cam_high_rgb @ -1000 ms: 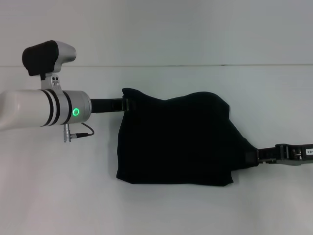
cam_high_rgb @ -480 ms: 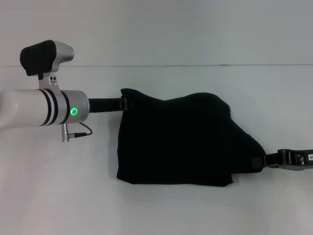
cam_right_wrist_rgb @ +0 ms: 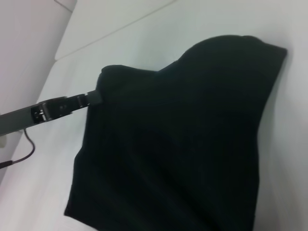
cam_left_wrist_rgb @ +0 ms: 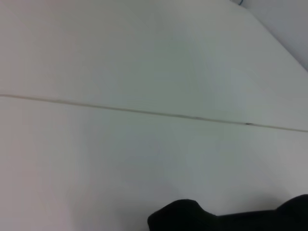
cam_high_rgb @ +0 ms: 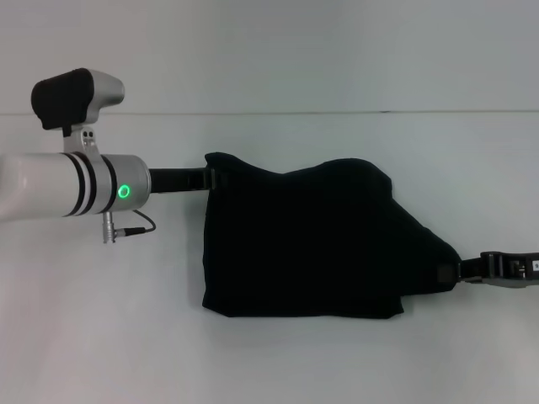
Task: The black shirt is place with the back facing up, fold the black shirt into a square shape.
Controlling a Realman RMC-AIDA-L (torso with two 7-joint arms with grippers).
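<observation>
- Rightward drift marks the change: the right gripper (cam_high_rgb: 450,274) has pulled further out from the shirt's (cam_high_rgb: 307,244) middle, drawing the near right corner into a longer point, while the left arm has barely shifted.
- Shirt lies on the white table (cam_high_rgb: 278,362), already folded into a rough block; its far edge humps up and its near edge lies flat and straight.
- Left gripper (cam_high_rgb: 216,178) sits at the shirt's far left corner, fingers closed on the cloth there, apparently pinning or lifting that corner so the fabric stays taut.
- Right gripper's fingers pinch the shirt's near right corner; the stretched tip suggests tension, likely to straighten the fold.
- Cloth is soft, matte, plain black, with no lettering showing; it drapes in rounded bulges rather than crisp creases.
- Table is smooth and pale, with a thin seam beyond the shirt.
- Judging by the outline, the shape is not yet square: the right side slants, so that corner probably needs laying over or tucking.
</observation>
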